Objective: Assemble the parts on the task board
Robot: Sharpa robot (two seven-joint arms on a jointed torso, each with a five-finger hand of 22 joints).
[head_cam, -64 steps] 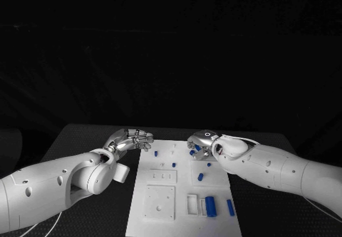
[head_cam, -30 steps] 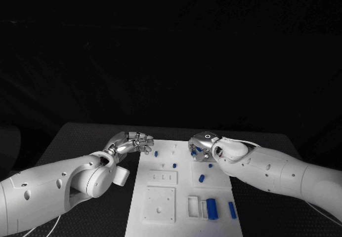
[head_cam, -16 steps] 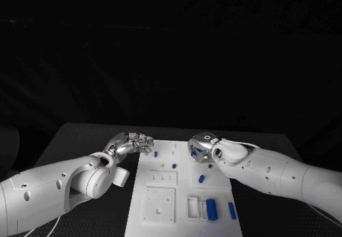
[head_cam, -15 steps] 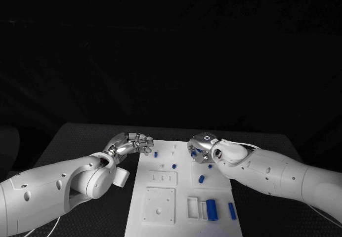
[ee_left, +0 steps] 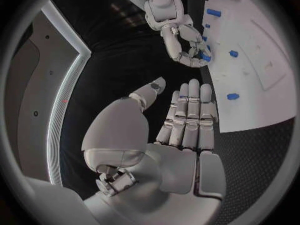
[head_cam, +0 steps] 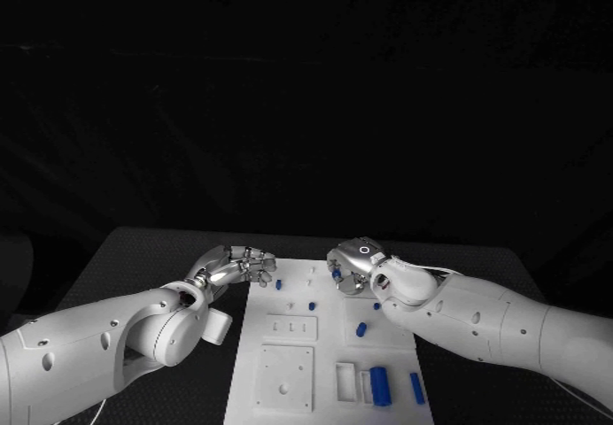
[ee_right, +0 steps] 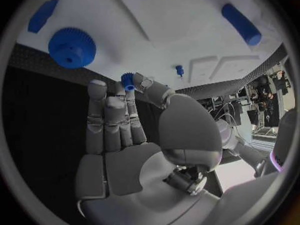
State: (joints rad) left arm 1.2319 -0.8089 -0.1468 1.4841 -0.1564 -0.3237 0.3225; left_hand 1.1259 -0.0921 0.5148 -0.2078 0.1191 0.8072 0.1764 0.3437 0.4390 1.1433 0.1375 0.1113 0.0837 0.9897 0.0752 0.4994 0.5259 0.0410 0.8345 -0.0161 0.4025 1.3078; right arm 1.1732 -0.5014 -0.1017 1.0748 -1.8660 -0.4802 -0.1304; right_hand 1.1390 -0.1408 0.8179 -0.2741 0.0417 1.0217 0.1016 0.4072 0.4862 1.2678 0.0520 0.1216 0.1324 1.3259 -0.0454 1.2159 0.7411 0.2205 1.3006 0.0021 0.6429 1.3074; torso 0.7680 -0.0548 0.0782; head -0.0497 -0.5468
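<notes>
No legible writing, brand mark or label is seen on the flat white rectangular task board, on the parts or on either arm.

The board lies lengthwise on the black counter between the two hands. Raised white square plates and a narrow rectangular slot are moulded into its near half. Small blue plastic parts are scattered over it: a thick blue cylinder and a thin blue bar lie side by side at the near end, well apart from both hands, and short blue pegs stand nearer the hands.

The silver right hand is held over the far right corner of the board. In the right wrist view a small blue toothed part is pinched between the thumb and the fingertips of that hand; the other fingers are extended. Beyond the fingers a large blue toothed gear rests flat on the board, with a blue cylinder and a tiny blue peg farther off.

The silver left hand is at the far left edge of the board. In the left wrist view its fingers are straight and together, the thumb apart, nothing grasped: released.

The right hand's fingertips are visible around the small blue part in the head view. Whether the left hand touches the counter cannot be told.
</notes>
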